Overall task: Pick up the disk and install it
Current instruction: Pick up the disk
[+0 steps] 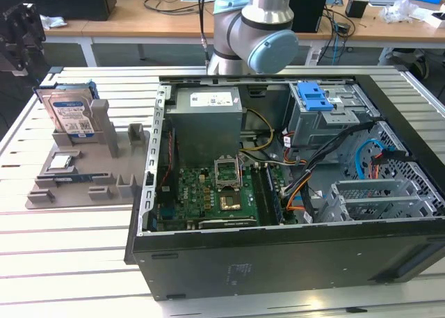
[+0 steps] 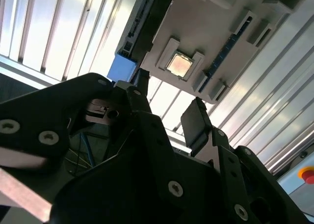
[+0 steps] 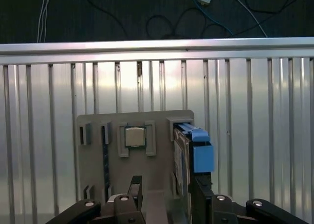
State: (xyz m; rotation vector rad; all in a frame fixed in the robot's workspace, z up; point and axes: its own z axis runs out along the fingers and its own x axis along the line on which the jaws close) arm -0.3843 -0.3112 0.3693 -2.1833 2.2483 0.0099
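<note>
The disk [image 1: 69, 113] stands on edge in a slot of the grey holder [image 1: 104, 158], at the exterior view's left; it is silver with a white-and-blue label and a blue carrier frame. In the first wrist view the disk [image 3: 182, 155] is seen edge-on with its blue frame [image 3: 202, 156] beside it. My gripper [image 3: 167, 194] hangs above the holder, open, its black fingers [image 3: 198, 197] apart with nothing between them. One finger lines up with the disk's edge. The second wrist view shows my gripper [image 2: 167, 99] and the disk [image 2: 147, 28] beyond it. The gripper's black body [image 1: 19, 40] is at the exterior view's upper left.
An open computer case [image 1: 208, 262] lies at the centre and right, with a motherboard [image 1: 222, 193], a grey power supply [image 1: 208, 116] and a blue latch [image 1: 313, 95] on the drive cage. A chip [image 3: 134, 136] sits in the holder. The slatted metal table [image 1: 69, 248] ends just past the holder.
</note>
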